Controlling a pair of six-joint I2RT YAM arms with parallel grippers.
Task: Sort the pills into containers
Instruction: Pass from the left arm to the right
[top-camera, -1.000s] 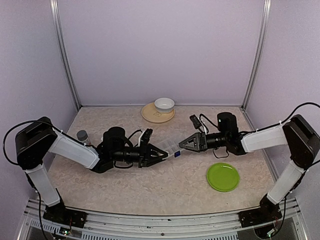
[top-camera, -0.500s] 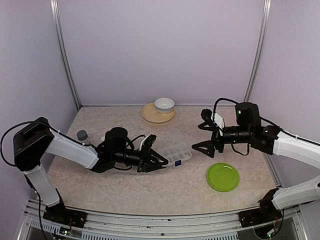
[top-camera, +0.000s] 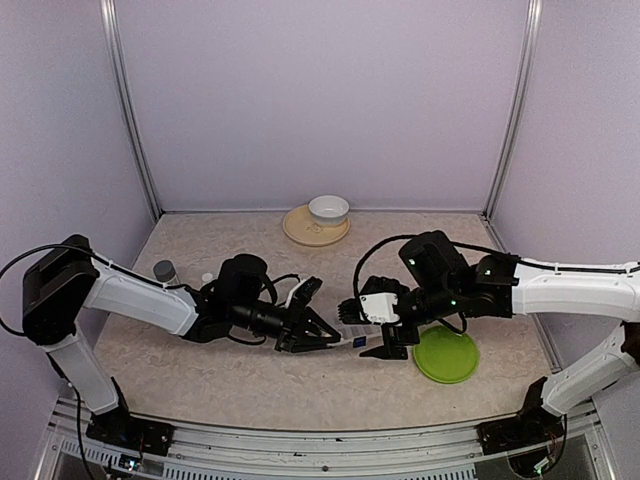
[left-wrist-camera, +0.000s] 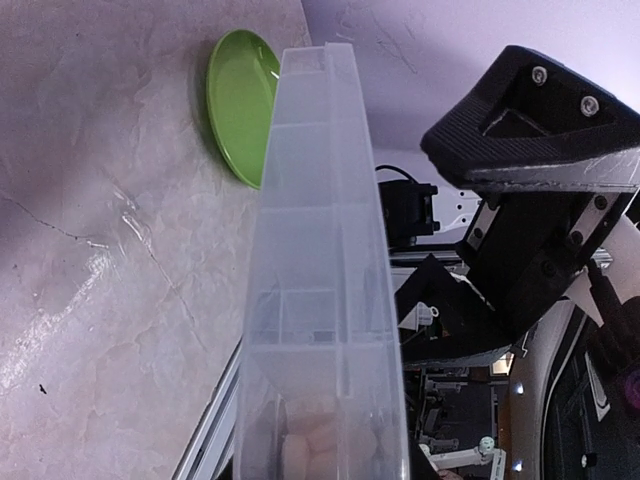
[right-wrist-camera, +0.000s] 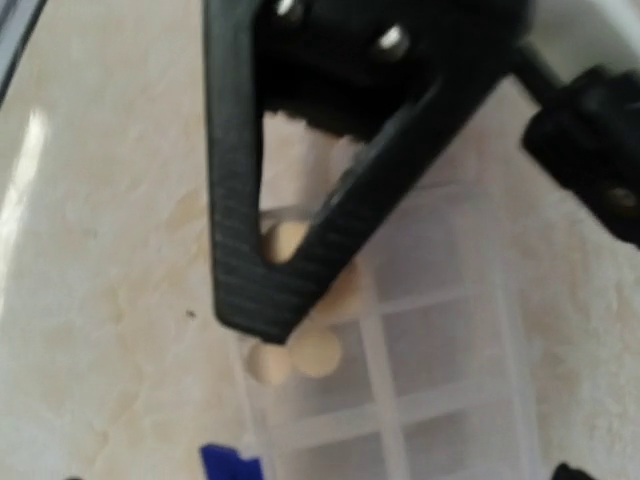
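Well behind the left gripper (top-camera: 325, 333), back along its arm, we see a small grey-capped vial (top-camera: 164, 271) standing on the table (top-camera: 200, 370). The left gripper is held well above the table and points toward the middle. Its jaws are closed on the near end of the pill box (left-wrist-camera: 320, 260), which juts straight out ahead of its fingertips; we cannot tell whether the box's far end touches the table. In the compartment closest to this hand we make out a few pale pills (left-wrist-camera: 312, 448). Directly ahead of the left fingertips, the right gripper (top-camera: 385, 342) points down over the box. In its wrist view one black finger (right-wrist-camera: 250, 220) has its tip over a cluster of tan pills at the edge of the box. Nothing closes against that tip, so we read its jaws as apart. Just behind the right gripper, beside its wrist, the green plate (top-camera: 447, 355) lies flat on the table.
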